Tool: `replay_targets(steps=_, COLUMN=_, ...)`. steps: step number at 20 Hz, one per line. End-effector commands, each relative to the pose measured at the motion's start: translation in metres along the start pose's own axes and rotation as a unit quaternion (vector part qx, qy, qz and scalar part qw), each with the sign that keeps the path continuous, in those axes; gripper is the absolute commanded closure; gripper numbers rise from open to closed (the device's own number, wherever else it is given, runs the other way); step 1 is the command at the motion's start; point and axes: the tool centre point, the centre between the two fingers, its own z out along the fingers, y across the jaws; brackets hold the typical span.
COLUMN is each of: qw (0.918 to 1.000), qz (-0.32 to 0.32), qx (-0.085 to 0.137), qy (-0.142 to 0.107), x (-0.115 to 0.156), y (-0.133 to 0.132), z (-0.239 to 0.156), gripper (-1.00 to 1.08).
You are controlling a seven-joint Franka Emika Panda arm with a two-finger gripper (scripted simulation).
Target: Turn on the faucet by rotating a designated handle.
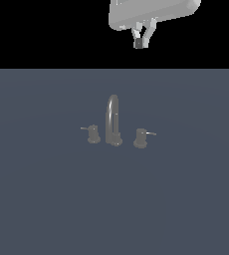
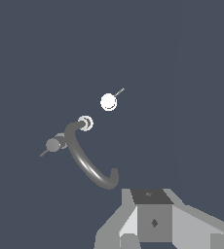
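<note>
Stubby dull-grey cylindrical knob, the designated handle (image 1: pixel 140 138), standing upright on the flat slate-blue counter (image 1: pixel 47 199), just to the exterior view's right of the spout, with a thin pale lever sticking out toward the exterior view's right. In the wrist view, seen from above as a bright round cap (image 2: pixel 108 102) with the thin lever angling off it. Untouched, nothing in contact with it.

Part of a small grey metal three-piece faucet (image 1: pixel 113 122): tall thin arched spout on a round base in the middle, near the counter's centre; twin grey knob (image 1: pixel 93 134) on the exterior view's left, its lever pointing the opposite way. In the wrist view, spout showing as a dark curved hook (image 2: pixel 87 160), twin knob (image 2: pixel 53 145) beside its base.

Pale grey robot arm high above and behind the set, well apart from it, pincer (image 1: pixel 140 43) hanging downward against the black background. Fingers drawn close at the tips; together or slightly apart, cannot tell. Holding nothing.
</note>
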Motion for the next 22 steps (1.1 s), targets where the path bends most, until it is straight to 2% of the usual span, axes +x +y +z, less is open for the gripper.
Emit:
replay_targets(steps=1, qw=0.9992, qz=0.039, qx=0.002, qy=0.001, x=0.017, y=-0.008, z=0.018, gripper=1.08)
replay_targets(steps=6, qw=0.9933, qz=0.115, qx=0.005, qy=0.005, x=0.049, y=-0.022, z=0.056, gripper=1.08)
replay_targets(steps=11, qw=0.9816, qz=0.191, qx=0.007, qy=0.009, x=0.079, y=-0.031, z=0.098, gripper=1.08)
replay_targets(steps=16, qw=0.9641, qz=0.265, qx=0.009, qy=0.016, x=0.106, y=-0.036, z=0.144, gripper=1.08)
replay_targets(steps=22, qw=0.9379, qz=0.346, qx=0.01, qy=0.025, x=0.133, y=-0.037, z=0.199, gripper=1.08)
